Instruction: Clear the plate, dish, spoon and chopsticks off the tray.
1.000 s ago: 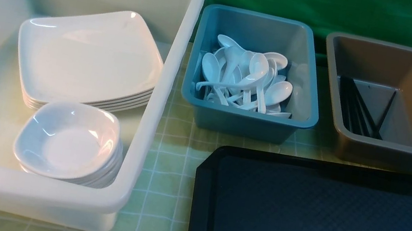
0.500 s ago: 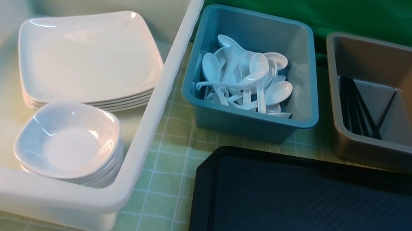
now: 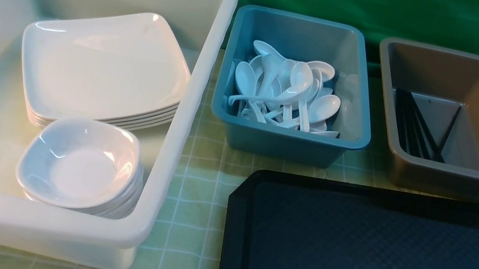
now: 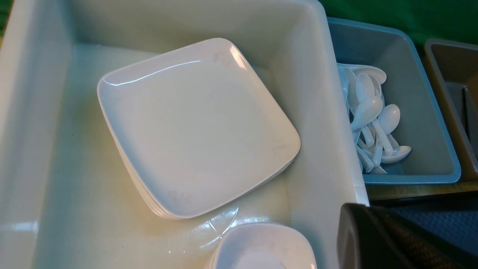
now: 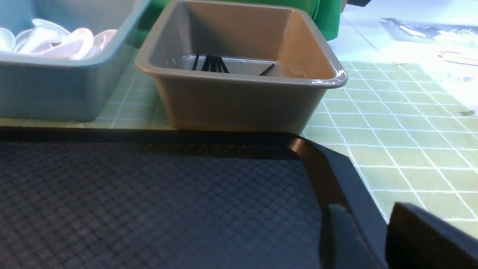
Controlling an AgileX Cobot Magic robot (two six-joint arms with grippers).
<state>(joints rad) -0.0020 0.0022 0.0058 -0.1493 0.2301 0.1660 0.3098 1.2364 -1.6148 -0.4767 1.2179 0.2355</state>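
The black tray [image 3: 374,266] lies bare at the front right. A stack of white plates [image 3: 103,66] and a stack of small dishes [image 3: 79,163] sit in the white bin [image 3: 196,97]. Spoons [image 3: 286,93] fill the blue bin, and black chopsticks [image 3: 416,126] lie in the grey-brown bin. My left gripper [image 4: 358,224] is shut and empty, above the white bin's wall next to the dishes [image 4: 261,246]. My right gripper [image 5: 368,213] stands open over the tray's [image 5: 149,201] right rim, holding nothing. Neither gripper shows in the front view.
The blue bin [image 3: 288,138] and grey-brown bin [image 3: 453,177] stand side by side just behind the tray. A green checked cloth [image 3: 194,225] covers the table, with a narrow strip between the white bin and the tray. A green backdrop hangs behind.
The dark tip of my right gripper, at the front view's lower right corner one second ago, has left that view. Nothing else has moved.
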